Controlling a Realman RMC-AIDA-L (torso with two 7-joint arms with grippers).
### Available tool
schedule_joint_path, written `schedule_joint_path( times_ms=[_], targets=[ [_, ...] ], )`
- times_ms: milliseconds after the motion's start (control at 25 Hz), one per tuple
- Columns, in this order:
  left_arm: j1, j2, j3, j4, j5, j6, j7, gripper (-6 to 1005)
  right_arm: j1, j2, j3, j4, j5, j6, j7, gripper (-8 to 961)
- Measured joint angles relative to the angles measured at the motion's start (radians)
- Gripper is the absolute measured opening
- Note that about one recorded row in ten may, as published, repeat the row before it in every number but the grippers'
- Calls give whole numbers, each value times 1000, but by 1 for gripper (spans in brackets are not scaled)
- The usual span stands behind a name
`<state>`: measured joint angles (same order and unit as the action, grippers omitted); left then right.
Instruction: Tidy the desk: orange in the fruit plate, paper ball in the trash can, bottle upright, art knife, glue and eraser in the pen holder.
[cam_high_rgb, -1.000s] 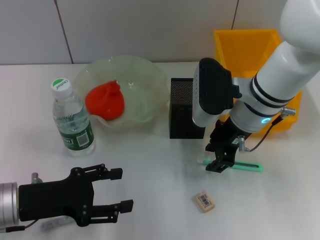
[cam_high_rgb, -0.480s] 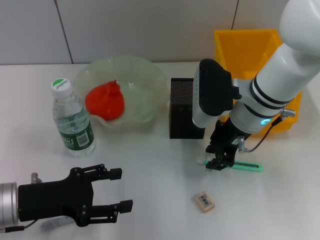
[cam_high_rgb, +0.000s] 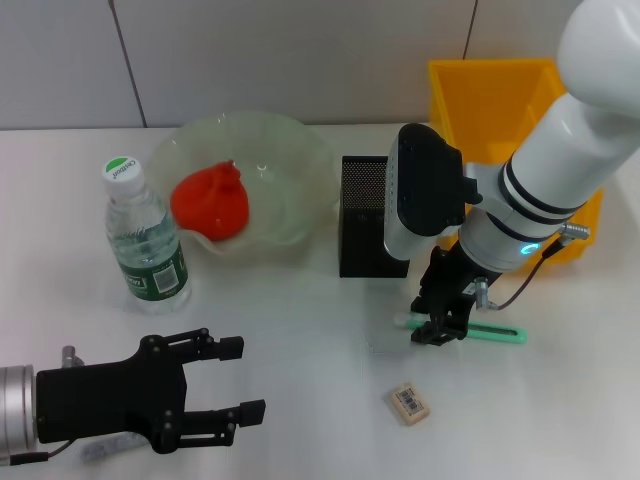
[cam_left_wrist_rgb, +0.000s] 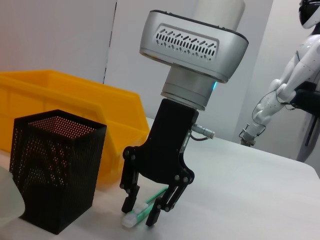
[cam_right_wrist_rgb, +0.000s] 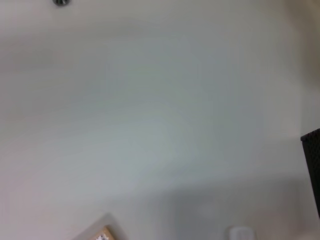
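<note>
Head view: right gripper (cam_high_rgb: 440, 330) down w/ fingers spread either side of the art knife (cam_high_rgb: 478, 331), a slim mint-green bar lying flat on the white desk (cam_high_rgb: 320, 340) just in front of the black mesh pen holder (cam_high_rgb: 365, 215). Left gripper (cam_high_rgb: 215, 395) spread, holding nothing, near the front edge.

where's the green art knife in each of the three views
Head view: art knife lies on the table right of centre, under the right gripper.
Left wrist view: its pale end shows between that gripper's fingers.
Right wrist view: cannot tell.
Shared landmark: black mesh pen holder.
</note>
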<state>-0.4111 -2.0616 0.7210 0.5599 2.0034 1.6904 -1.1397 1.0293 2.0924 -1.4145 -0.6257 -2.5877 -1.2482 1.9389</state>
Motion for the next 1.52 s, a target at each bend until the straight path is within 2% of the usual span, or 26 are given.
schedule_joint_path(
  times_ms=[200,320,760,960,1160,1240,1320,1520],
  targets=[
    [0,0,0,0,0,0,0,809,0,0,0,1,0,8,0,394],
    [0,0,-1,0,0,0,0,808,0,0,0,3,0,9,0,298],
    [-1,0,-11,0,0,0,0,809,-2,0,0,4,0,11,0,274],
    [-2,0,-13,0,0,0,0,809,-4,0,3,-3,0,10,4,223],
    [-2,0,-14,0,0,0,0,809,-29,-5,12,-81,48,-36,5,172],
    [-2,1,-14,0,0,0,0,809,-60,-10,23,-169,117,-101,-7,172],
    [-2,1,-14,0,0,0,0,809,-68,-11,31,-190,129,-119,-12,172],
    [-2,3,-14,2,0,2,0,809,-105,-11,144,-264,206,-195,-63,172]
  ],
)
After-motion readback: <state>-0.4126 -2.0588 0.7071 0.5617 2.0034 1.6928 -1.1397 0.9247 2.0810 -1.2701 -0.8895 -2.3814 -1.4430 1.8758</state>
